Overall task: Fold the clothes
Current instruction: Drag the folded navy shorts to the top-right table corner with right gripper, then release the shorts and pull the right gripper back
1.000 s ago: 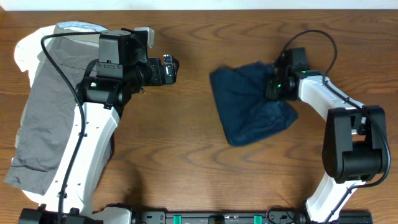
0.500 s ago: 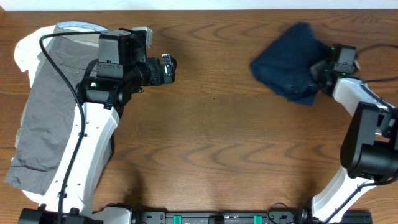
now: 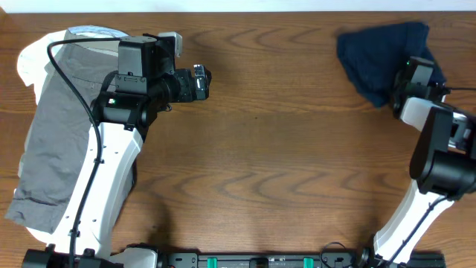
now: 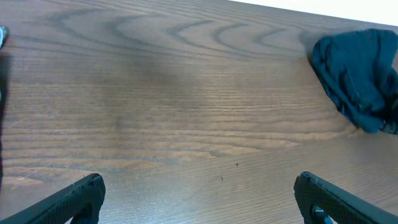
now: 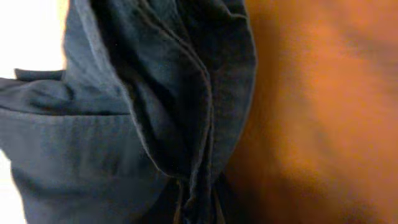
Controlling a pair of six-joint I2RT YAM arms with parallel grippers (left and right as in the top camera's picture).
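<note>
Shorts [image 3: 379, 52] of dark navy cloth lie bunched in a wrinkled heap at the far right corner of the table [image 3: 282, 171], close to its back edge. They are not spread flat: the cloth is crumpled, with a rounded lump toward the middle of the table and a narrower part running toward the right arm.

The right claw [image 3: 410, 74] sits at the right-hand edge of the heap, touching the cloth. From overhead its fingers are hidden by the wrist and the fabric. In the right wrist view the shorts [image 5: 155, 93] fill most of the picture, with seams and folds drawing together at the bottom centre, and blurred brown table [image 5: 323, 112] beside them. This claw is clenched on the cloth.

The left claw [image 3: 201, 82] hovers over bare wood on the left half of the table, well apart from the navy heap, pointing to the right. In the left wrist view the left claw [image 4: 199, 186] is released, its two black fingertips [image 4: 87, 193] standing wide at the bottom corners with nothing between them, and the shorts [image 4: 360, 74] lie far off at the upper right.

Under the left arm, grey shorts [image 3: 52, 134] lie spread along the left edge, on top of a white garment [image 3: 30, 59].
</note>
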